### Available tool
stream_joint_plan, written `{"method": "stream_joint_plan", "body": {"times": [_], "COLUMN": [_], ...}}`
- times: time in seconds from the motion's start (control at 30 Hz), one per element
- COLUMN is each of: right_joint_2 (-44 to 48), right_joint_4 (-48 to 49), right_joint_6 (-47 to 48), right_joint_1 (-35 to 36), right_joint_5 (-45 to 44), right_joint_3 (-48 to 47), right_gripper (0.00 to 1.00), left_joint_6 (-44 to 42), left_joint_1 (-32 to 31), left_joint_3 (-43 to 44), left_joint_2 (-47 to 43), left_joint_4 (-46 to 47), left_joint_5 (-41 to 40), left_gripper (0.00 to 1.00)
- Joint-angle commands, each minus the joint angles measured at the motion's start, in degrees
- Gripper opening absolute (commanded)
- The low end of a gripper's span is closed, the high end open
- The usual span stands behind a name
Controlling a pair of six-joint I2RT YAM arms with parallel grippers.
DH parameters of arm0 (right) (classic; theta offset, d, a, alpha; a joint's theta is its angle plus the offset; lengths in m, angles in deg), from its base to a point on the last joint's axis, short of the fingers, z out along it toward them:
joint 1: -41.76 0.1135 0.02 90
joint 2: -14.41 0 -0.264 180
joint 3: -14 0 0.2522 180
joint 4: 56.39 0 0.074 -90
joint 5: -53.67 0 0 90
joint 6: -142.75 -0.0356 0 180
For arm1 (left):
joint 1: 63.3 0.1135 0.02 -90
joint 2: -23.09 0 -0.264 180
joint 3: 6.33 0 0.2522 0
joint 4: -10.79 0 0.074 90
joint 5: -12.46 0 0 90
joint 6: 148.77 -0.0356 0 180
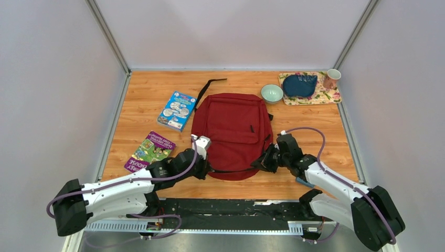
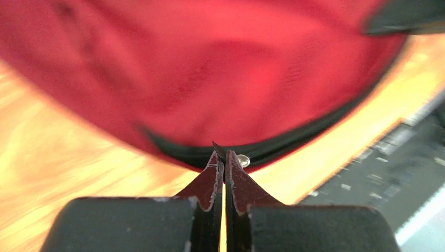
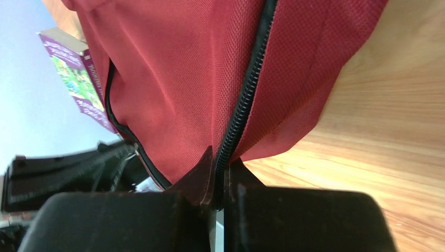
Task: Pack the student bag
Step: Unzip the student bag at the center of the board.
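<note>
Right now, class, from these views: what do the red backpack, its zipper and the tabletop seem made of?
Student bag: matte woven fabric, likely synthetic; a fine grid weave shows. Zipper: black coil teeth, probably plastic, slightly shiny. Table: wood-grain top with soft glare, wood or laminate.

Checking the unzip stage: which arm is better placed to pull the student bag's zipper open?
Likely left: the left gripper pinches the student bag's near zipper edge right beside the metal slider, while the right gripper clamps the zipper seam farther along, better suited to anchoring.
</note>
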Motion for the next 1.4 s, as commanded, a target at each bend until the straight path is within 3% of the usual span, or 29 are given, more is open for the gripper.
{"method": "stream_joint_plan", "body": {"times": [0.0,0.2,0.3,0.33,0.43,0.6,0.87,1.13,1.37], "right_joint_2": [2.55,4.83,7.02,7.91,13.87,23.19,20.31,23.3,14.18], "right_joint_4": [-6.84,-10.81,-12.74,-13.88,-18.01,-17.33,-15.48,-18.81,-16.35], "right_joint_6": [10.66,17.7,17.97,17.36,13.15,5.16,-15.85,-32.98,-37.92], "right_joint_1": [-0.88,-1.23,-1.5,-1.41,-1.41,-1.24,2.36,16.59,21.44], "right_joint_5": [-7.41,-11.82,-6.84,-5.67,-1.72,4.96,6.82,-9.7,-14.17], "right_joint_3": [-0.1,-1.68,-3.35,-4.66,-6.43,-6.87,-4.51,-6.96,-7.57], "right_gripper": [0.0,0.0,0.35,0.52,0.7,0.75,0.75,0.75,0.75], "left_joint_6": [0.27,1.24,1.5,2.03,2.91,3.35,3.52,3.96,3.61], "left_joint_1": [6.12,7.1,7.1,7.1,7.01,7.01,6.04,3.67,2.44], "left_joint_3": [-3.47,-3.92,-3.3,-3.21,-3.12,-1.9,2.32,4.17,5.75], "left_joint_2": [-3.7,-2.05,0.5,1.03,2.09,2.36,4.64,6.58,5.96], "left_joint_4": [-11.48,-4.83,-0.78,0.28,3.89,7.58,10.99,12.77,13.12], "left_joint_5": [-8.73,-6.11,0.38,1.62,4.62,6.64,7.35,7.43,6.91], "left_gripper": [0.0,0.0,0.0,0.0,0.0,0.0,0.0,0.0,0.0]}}
